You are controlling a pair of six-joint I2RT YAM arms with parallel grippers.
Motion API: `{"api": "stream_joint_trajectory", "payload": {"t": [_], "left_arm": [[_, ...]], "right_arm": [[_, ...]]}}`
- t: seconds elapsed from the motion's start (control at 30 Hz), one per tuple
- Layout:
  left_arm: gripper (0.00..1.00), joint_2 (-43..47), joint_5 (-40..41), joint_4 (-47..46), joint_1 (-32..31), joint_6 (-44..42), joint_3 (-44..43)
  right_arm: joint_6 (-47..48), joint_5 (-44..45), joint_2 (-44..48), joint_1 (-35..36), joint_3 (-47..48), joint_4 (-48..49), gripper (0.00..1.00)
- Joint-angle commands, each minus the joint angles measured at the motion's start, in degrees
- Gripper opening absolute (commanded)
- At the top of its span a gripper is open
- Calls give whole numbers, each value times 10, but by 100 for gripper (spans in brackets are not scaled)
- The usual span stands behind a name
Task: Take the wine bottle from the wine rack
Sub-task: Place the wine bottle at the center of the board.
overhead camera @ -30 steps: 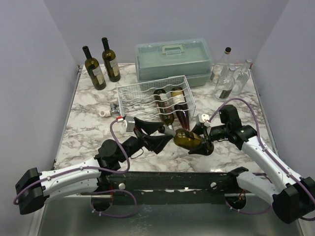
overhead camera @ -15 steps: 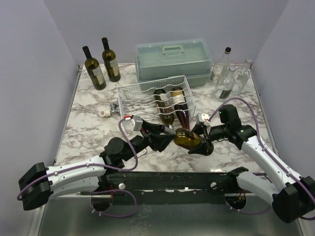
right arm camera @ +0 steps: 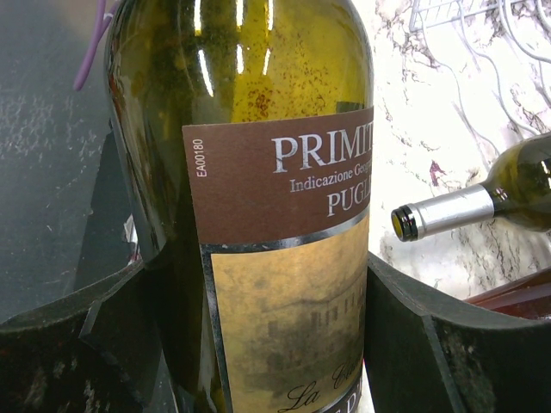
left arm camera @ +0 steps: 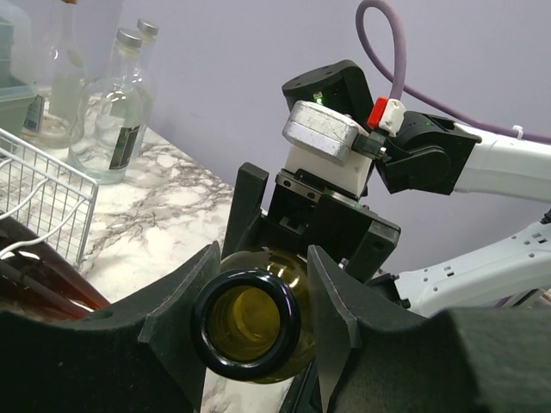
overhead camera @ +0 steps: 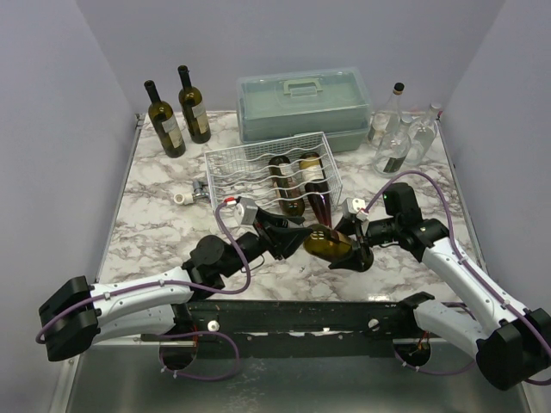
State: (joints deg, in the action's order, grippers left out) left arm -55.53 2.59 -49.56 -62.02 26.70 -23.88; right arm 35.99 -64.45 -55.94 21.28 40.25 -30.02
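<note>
Wine bottle (overhead camera: 329, 243) noted off the wine rack (overhead camera: 231, 172), held tilted over the marble table (overhead camera: 146, 224), just in front of the rack's near right corner. Its labelled body is clamped between the widely spread fingers of the right gripper (overhead camera: 348, 250). Bottle mouth is turned toward the left gripper (overhead camera: 297, 234). In the left wrist view that pincer is narrowed around the mouth, with fingers (left arm camera: 181, 301) still closing on the neck on both sides. Two dark bottles (overhead camera: 290, 185) are recorded in the rack's right grooves.
</note>
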Motion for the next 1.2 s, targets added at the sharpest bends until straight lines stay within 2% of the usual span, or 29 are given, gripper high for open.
{"api": "stream_joint_trajectory", "payload": {"t": [0.0, 0.13, 0.2, 0.33, 0.4, 0.57, 0.63, 0.73, 0.83, 1.0, 1.17], "left_arm": [[47, -3, -11, -19, -5, -6, -12], [47, -3, -14, -19, -6, -7, -10], [43, -4, -14, -19, -6, -7, -10], [20, -7, -25, -19, -6, -11, -13], [0, -7, -25, -19, -6, -13, -14], [0, 6, -15, -18, -6, -16, -12], [0, 13, -6, -15, -6, -17, -12], [0, 20, 4, -4, -6, -18, -19], [0, 19, 4, 7, -6, -18, -30], [0, 25, 0, 13, -6, -18, -35], [0, 43, 5, 27, -6, -21, -34]], "right_arm": [[-7, -39, 3, -3, 11, 28, 0], [-8, -40, 3, -3, 11, 29, 0], [-8, -39, 2, -3, 11, 29, 0], [-9, -38, 2, -3, 10, 30, 0], [-9, -38, 2, -3, 10, 30, 0], [-7, -34, 2, -3, 4, 35, 1], [-3, -34, 3, -3, -1, 36, 15], [18, -32, 2, -3, -3, 21, 43], [23, -27, 2, -3, -7, 19, 64], [43, -24, 1, -3, -4, 2, 84], [60, -21, 4, -3, -1, -11, 95]]}}
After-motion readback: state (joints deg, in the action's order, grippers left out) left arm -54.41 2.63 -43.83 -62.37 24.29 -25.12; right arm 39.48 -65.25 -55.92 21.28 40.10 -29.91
